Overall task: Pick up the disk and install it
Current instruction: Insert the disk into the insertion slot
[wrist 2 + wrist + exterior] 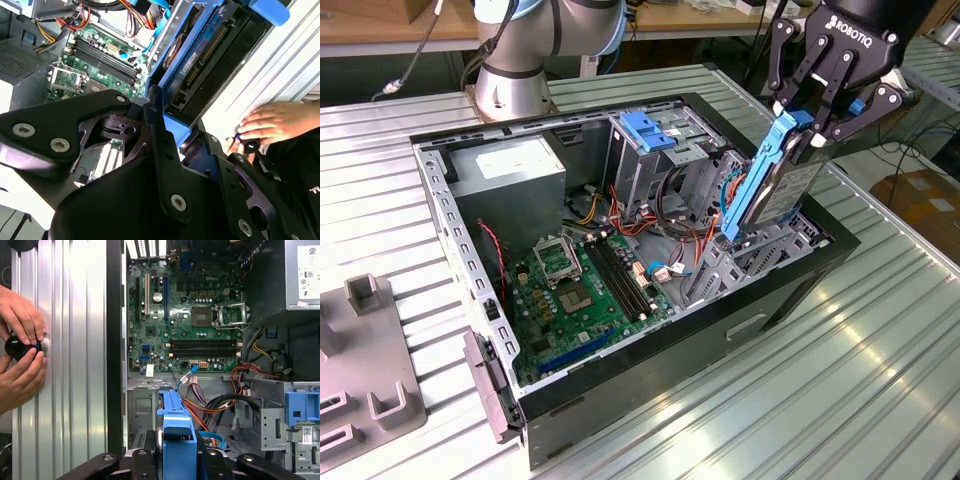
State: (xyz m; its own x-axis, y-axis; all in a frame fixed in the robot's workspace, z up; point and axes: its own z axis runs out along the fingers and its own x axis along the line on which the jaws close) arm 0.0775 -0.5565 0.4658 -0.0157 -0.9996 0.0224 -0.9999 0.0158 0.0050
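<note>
The table (840,380) is ribbed, silvery sheet metal, and an open black computer case (650,375) lies on its side in the middle of it. Well apart from the case, at the exterior view's left, a matte grey plastic block (370,370) with square sockets rests on the table. Inside the case, at the end nearer that block, sits a boxy grey metal power supply (515,170). Beside it is the flat green motherboard (585,290) with its square silver socket and long black slots. Further toward the exterior view's right, a blue plastic bracket (645,132) tops the perforated steel drive cage, with red, orange and black cables looped below it.

At the case's far right end the disk (770,185), a flat grey slab in a glossy blue frame, stands steeply tilted. Its lower end dips into the metal bay. The black jaws are clenched on its upper end, and the frame shows between them in the first wrist view (177,430).

On the table just outside the case wall, a person's hands (22,345) cup a small round black knob (17,346).
</note>
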